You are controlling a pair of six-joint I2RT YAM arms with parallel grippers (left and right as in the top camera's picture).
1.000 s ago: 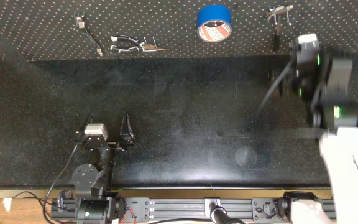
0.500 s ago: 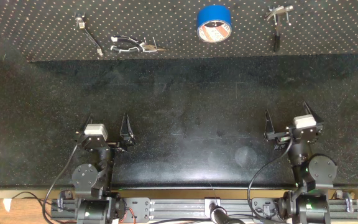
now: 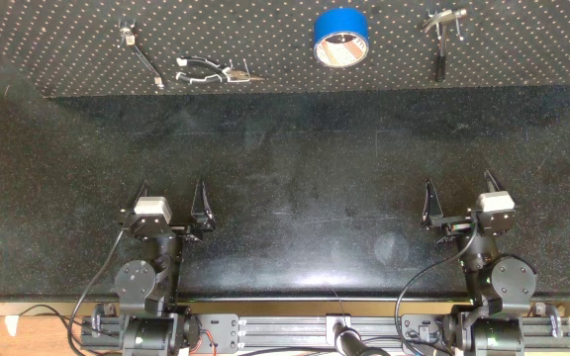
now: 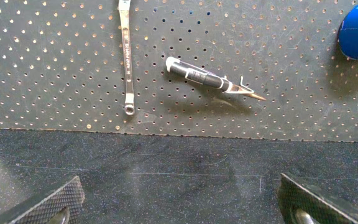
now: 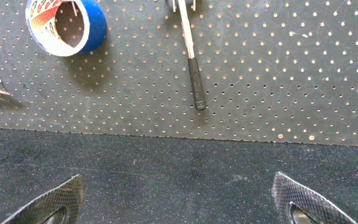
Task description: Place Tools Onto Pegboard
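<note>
apparently the last step is done. four tools hang on the pegboard (image 3: pixel 265 25), left to right: wrench (image 3: pixel 142 54), pliers (image 3: pixel 214 71), tape (image 3: pixel 340 38), hammer (image 3: pixel 441 44). the wrench and hammer hang roughly straight down, the pliers lie slanted across their pegs, and the tape sits over a peg through its core.

both arms are folded at their bases near the front of the table (image 3: pixel 305 138), well apart from the board. left fingers (image 3: pixel 203 206) spread wide, holding nothing. right fingers (image 3: pixel 429 206) likewise wide apart and bare. each wrist view looks across the table to the board and shows the tools seated.

judgement: placing is complete and the arms are parked. next move calls for little. at most, check that the slanted pliers sit firm on their pegs. if another tool came, either arm would have to reach out from rest with fingers already open.

change: one second ago the right arm was stretched up near the hammer at the board's right end. half a second ago it was back at its base, and now it sits slightly further right and lower. left arm unchanged. tools unchanged on the board.
</note>
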